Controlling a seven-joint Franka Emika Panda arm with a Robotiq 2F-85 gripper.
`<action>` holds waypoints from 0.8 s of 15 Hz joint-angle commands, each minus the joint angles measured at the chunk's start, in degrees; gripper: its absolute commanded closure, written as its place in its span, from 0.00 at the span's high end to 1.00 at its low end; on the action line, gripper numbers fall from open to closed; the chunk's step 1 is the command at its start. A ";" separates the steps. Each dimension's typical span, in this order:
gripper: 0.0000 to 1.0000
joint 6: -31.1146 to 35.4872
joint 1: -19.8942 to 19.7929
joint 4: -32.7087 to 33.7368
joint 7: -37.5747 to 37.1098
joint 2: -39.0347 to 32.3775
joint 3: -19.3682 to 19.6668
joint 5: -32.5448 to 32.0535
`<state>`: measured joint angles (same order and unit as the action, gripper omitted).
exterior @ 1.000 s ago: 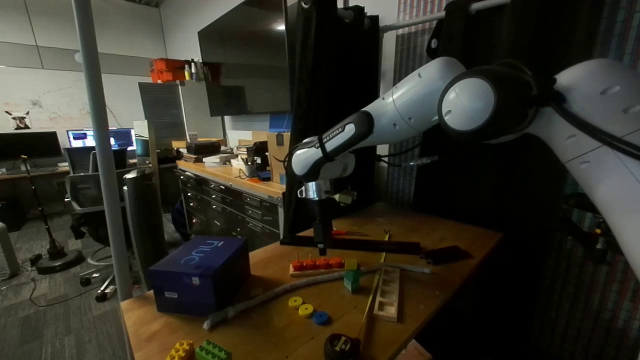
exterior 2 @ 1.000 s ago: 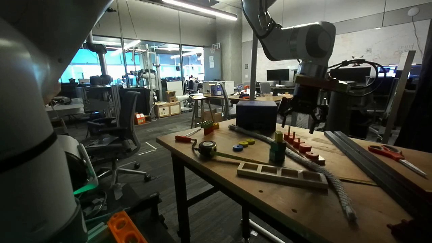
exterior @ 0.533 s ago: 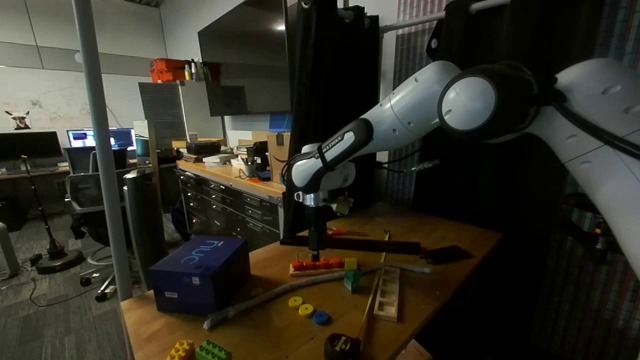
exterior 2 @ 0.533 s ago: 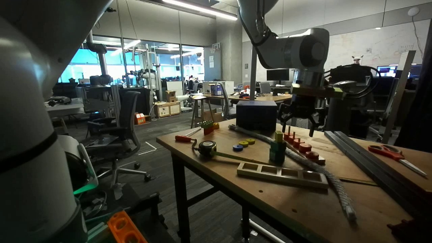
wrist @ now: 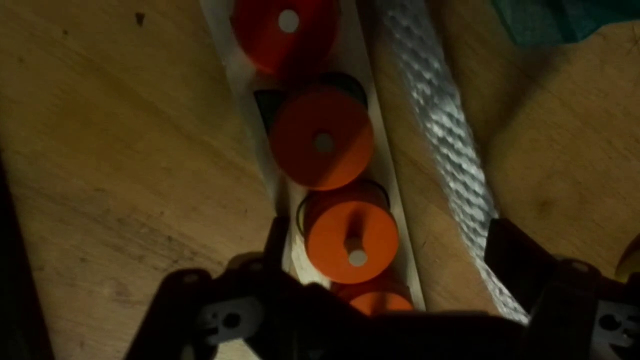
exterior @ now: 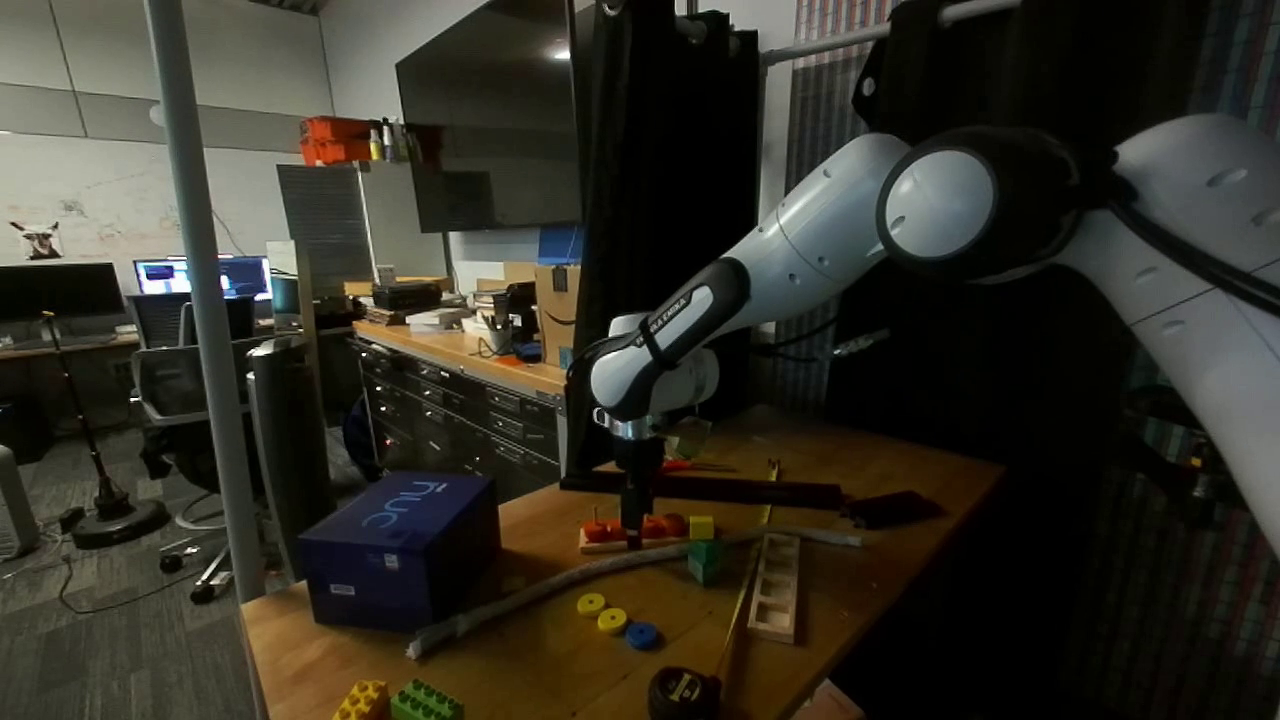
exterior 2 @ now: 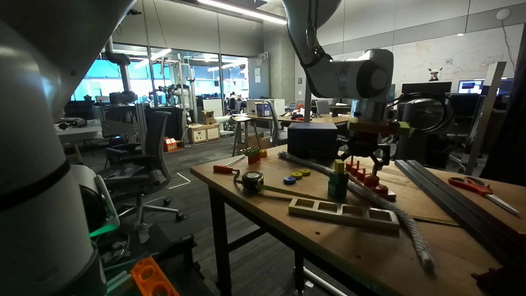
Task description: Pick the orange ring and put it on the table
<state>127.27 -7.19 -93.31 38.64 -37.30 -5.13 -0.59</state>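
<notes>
Several orange rings (wrist: 352, 245) sit in a row on pegs on a pale wooden base (exterior: 590, 547). They also show in an exterior view (exterior 2: 372, 180). The base lies on the light-brown wooden table (exterior: 520, 680). My gripper (wrist: 390, 235) is open, pointing down low over the row, also in both exterior views (exterior: 633, 543) (exterior 2: 358, 165). In the wrist view one ring with its peg tip showing lies between the fingers, nearer the left finger (wrist: 278, 242). The right finger (wrist: 515, 260) is over the rope. Contact cannot be told. The ring nearest the palm is partly hidden.
A grey rope (exterior: 560, 580) runs beside the base. A green block with a yellow one on top (exterior 2: 337, 185) stands close by. Yellow rings (exterior: 612, 621), a blue ring (exterior: 642, 635), a slotted wooden tray (exterior 2: 343, 213), black bars (exterior 2: 444, 197) and a blue box (exterior: 400, 550) lie around.
My gripper has come down from above the orange rings to their height, its fingers staying apart. The rings and the other things have not moved.
</notes>
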 commanded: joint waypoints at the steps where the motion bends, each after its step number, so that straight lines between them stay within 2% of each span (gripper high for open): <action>1: 1.00 2.19 -0.15 -2.97 -0.56 2.65 -0.03 -0.07; 12: 1.00 2.31 0.15 -2.69 -0.66 4.10 0.63 -1.22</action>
<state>128.59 -7.23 -93.72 38.64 -35.67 -4.92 -0.96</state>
